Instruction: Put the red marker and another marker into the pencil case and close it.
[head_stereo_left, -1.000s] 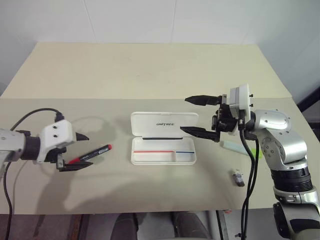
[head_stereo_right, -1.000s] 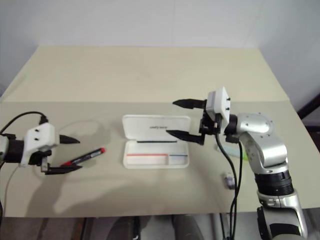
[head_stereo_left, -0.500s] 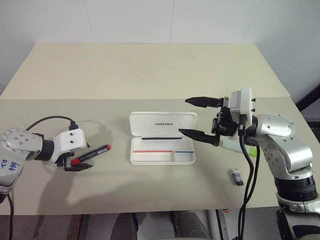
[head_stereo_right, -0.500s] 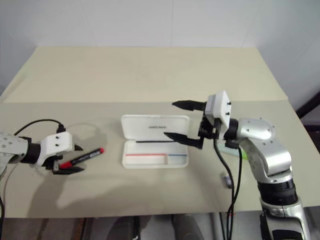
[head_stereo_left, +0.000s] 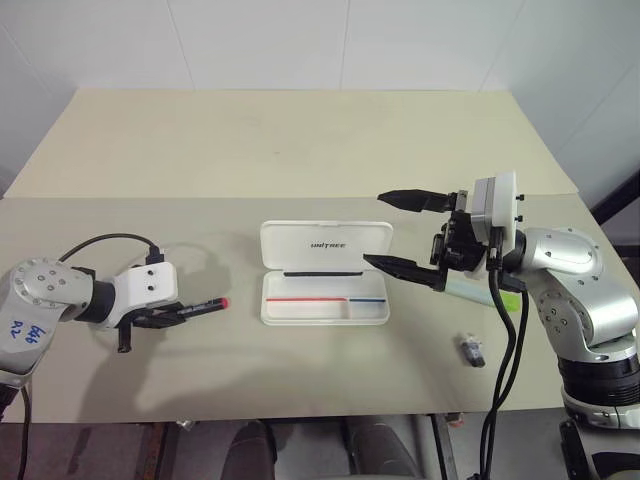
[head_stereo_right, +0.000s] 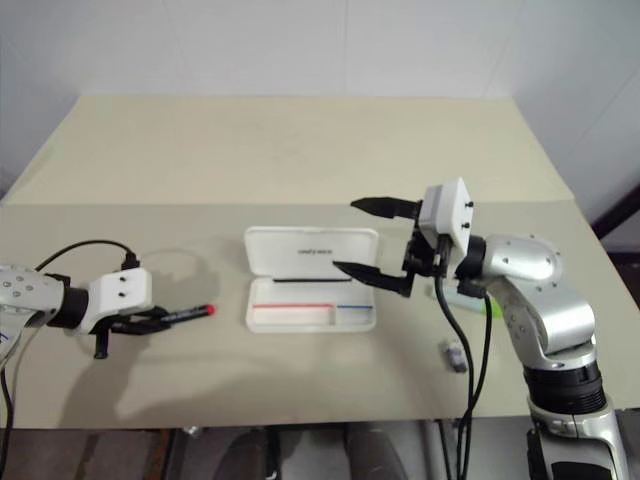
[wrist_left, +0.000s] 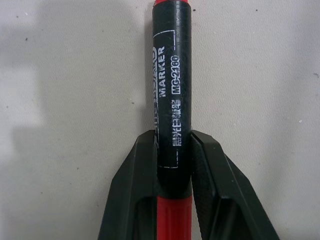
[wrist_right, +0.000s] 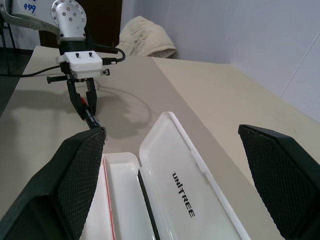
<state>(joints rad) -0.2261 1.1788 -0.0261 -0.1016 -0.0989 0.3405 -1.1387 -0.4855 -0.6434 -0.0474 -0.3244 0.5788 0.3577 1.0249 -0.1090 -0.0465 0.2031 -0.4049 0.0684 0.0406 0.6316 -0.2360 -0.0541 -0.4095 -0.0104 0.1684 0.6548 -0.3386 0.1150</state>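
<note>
left gripper (head_stereo_left: 172, 317) clamped on the red marker (wrist_left: 170, 90) lying on the table (head_stereo_left: 300, 150); right gripper (head_stereo_left: 405, 232) spread wide above the open case (head_stereo_left: 325, 272).

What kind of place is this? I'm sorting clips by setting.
Probably a lab or test room: a plain beige table against bare white walls, set with only a white pencil case, open, and a few pens, and a padded jacket dumped beyond it.

Red marker (wrist_left: 171, 95): you had its black barrel pinched, lying flat left of the case.
Highlighter (head_stereo_left: 470, 291): pale green, lay right of the case.
Pencil case (head_stereo_left: 325, 274): white, lay open mid-table.
</note>
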